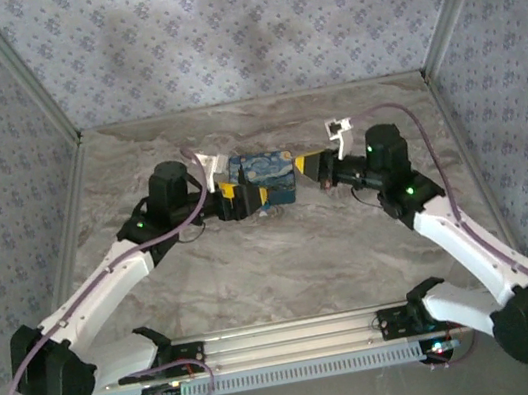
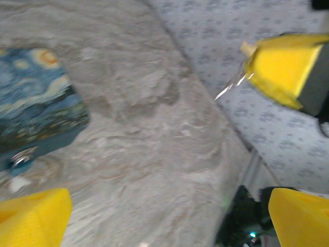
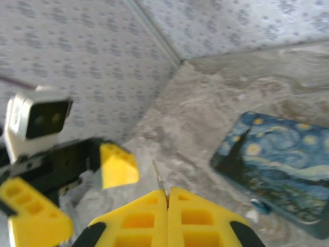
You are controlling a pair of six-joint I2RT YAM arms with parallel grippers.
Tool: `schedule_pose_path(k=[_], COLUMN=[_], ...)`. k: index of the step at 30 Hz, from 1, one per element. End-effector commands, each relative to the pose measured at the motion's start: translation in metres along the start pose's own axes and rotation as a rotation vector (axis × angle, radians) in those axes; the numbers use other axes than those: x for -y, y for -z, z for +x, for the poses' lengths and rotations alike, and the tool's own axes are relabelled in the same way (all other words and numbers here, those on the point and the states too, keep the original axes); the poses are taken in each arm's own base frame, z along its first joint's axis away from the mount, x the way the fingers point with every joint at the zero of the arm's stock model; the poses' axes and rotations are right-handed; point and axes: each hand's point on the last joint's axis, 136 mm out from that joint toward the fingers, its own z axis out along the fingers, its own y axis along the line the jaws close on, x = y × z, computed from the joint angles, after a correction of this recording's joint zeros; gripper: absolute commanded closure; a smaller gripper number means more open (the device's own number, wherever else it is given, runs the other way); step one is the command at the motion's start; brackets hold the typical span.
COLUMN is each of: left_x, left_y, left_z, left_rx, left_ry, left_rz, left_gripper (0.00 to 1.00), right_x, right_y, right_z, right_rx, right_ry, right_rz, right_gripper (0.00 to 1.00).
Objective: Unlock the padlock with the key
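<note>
The tiny blue padlock [image 2: 20, 159] with a silvery part sits at the lower edge of the starry-night box [image 2: 36, 103], blurred. In the right wrist view the padlock [image 3: 259, 206] shows as a small blue bit below the box [image 3: 280, 162]. My right gripper [image 3: 168, 198] is shut on a thin silvery key [image 3: 159, 177] that sticks out past the tips, pointing at the left arm. From the left wrist view the key [image 2: 229, 87] pokes out of the right gripper [image 2: 252, 62]. My left gripper [image 2: 169, 218] is open with bare table between its fingers. From above, the left gripper [image 1: 241, 199] is at the box's left and the right gripper [image 1: 312, 167] at its right.
The box [image 1: 269, 176] lies mid-table on the marbled grey surface [image 1: 277, 276]. Patterned walls close in the back and both sides, with a metal corner post [image 1: 446, 15]. A metal rail [image 1: 287, 335] runs along the near edge between the arm bases.
</note>
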Motion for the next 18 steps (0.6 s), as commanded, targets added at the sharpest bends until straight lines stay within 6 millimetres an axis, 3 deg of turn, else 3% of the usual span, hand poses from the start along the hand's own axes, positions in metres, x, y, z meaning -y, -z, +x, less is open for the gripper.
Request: schedule_pose_path(k=[1,4,7,9,13,18], left_x=[-0.039,-0.070,-0.081,-0.084,-0.101,-0.120], left_y=[-0.012,-0.031,-0.050,-0.059,-0.082,-0.107], left_z=[0.001,0.021,0.037,0.039,0.046,0.051], left_rx=[0.071,0.055,0.086,0.120,0.103,0.112], left_ry=[0.037,0.035,-0.036,-0.096,-0.085,-0.097], left_rz=[-0.139,-0.224,-0.250,-0.254,-0.273,-0.283], left_gripper=[0.02,0.05,0.06,0.05,0.03,0.03], right_x=[0.032,0.066,0.096,0.110,0.146,0.176], right_y=[-0.018,-0.045,-0.075,-0.094,-0.130,-0.158], right_z=[-0.016,-0.024,-0.029,-0.036,-0.029,-0.024], right_rx=[0.004,-0.013,-0.043,-0.053,-0.111,-0.158], right_ry=[0.078,0.094,0.094,0.096,0.086,0.098], right_rz=[0.143,0.247,0.317,0.346,0.409,0.461], right_gripper=[1.00,1.00,1.00,1.00,1.00,1.00])
